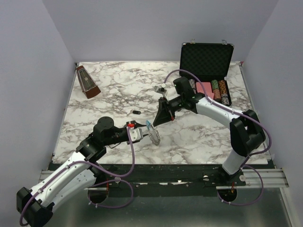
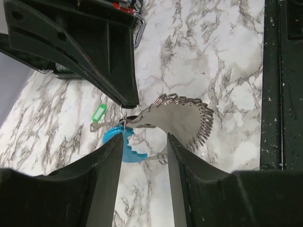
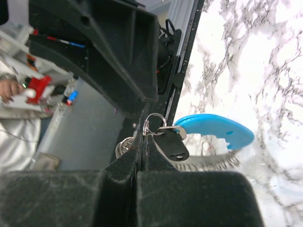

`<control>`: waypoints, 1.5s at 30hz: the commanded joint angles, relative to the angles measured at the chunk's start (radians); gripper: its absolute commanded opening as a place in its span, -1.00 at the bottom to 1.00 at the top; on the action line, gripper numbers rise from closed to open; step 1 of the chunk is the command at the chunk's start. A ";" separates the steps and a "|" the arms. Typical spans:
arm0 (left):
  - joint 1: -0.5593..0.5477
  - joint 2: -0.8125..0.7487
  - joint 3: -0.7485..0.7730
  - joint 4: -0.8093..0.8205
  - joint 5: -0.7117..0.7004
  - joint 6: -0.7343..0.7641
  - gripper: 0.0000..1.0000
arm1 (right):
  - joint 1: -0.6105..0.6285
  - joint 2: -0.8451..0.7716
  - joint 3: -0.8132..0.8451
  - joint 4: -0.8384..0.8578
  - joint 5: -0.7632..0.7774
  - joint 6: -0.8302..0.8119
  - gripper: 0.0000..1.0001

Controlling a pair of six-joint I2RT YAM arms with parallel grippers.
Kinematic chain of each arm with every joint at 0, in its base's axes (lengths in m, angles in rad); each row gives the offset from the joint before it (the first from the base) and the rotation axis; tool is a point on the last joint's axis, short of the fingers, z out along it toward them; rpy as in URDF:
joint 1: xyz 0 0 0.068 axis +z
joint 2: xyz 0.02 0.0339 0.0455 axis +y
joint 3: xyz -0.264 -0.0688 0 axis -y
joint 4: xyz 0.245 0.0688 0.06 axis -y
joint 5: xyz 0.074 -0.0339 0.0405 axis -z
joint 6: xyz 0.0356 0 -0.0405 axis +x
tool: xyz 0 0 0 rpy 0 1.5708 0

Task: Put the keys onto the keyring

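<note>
The keyring (image 2: 187,116), a silvery loop with a light blue section (image 2: 127,150), is just beyond my left gripper (image 2: 144,139), whose jaws stand apart around its near edge. My right gripper (image 3: 143,135) is shut on a small split ring (image 3: 154,124) that carries a black-headed key (image 3: 173,145) and hooks at the blue section (image 3: 213,130). A green-headed key (image 2: 98,115) sits beside that ring; I cannot tell whether it is attached. From above, both grippers (image 1: 143,134) (image 1: 156,124) meet at the keyring (image 1: 154,136) mid-table. Another black key (image 1: 136,112) lies on the marble.
An open black case (image 1: 207,59) with striped poker chips (image 1: 220,91) stands at the back right, behind the right arm. A brown metronome (image 1: 88,82) is at the back left. A small silvery item (image 1: 159,89) lies near the right arm's wrist.
</note>
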 commanded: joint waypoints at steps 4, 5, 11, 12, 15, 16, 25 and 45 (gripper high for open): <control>-0.003 0.019 0.001 0.050 -0.033 0.098 0.03 | 0.008 0.017 0.140 -0.448 0.010 -0.496 -0.99; -0.003 0.028 0.009 0.055 -0.033 0.098 0.01 | 0.009 0.014 0.140 -0.454 0.019 -0.507 -0.99; -0.003 0.079 0.033 0.083 -0.042 0.081 -0.14 | 0.023 0.016 0.158 -0.512 0.039 -0.578 -0.99; -0.003 0.084 0.035 0.107 -0.040 0.080 -0.15 | 0.024 0.014 0.158 -0.511 0.040 -0.578 -0.99; -0.003 0.088 0.033 0.124 -0.013 0.068 -0.17 | 0.024 0.014 0.160 -0.509 0.042 -0.576 -0.99; -0.003 0.088 0.032 0.125 0.001 0.066 -0.17 | 0.023 0.016 0.160 -0.509 0.042 -0.575 -0.99; -0.003 0.095 0.036 0.090 0.101 0.066 -0.26 | 0.026 0.023 0.161 -0.504 0.037 -0.565 -0.99; -0.004 0.156 0.065 0.052 0.101 0.080 -0.36 | 0.029 0.030 0.163 -0.508 0.025 -0.559 -0.99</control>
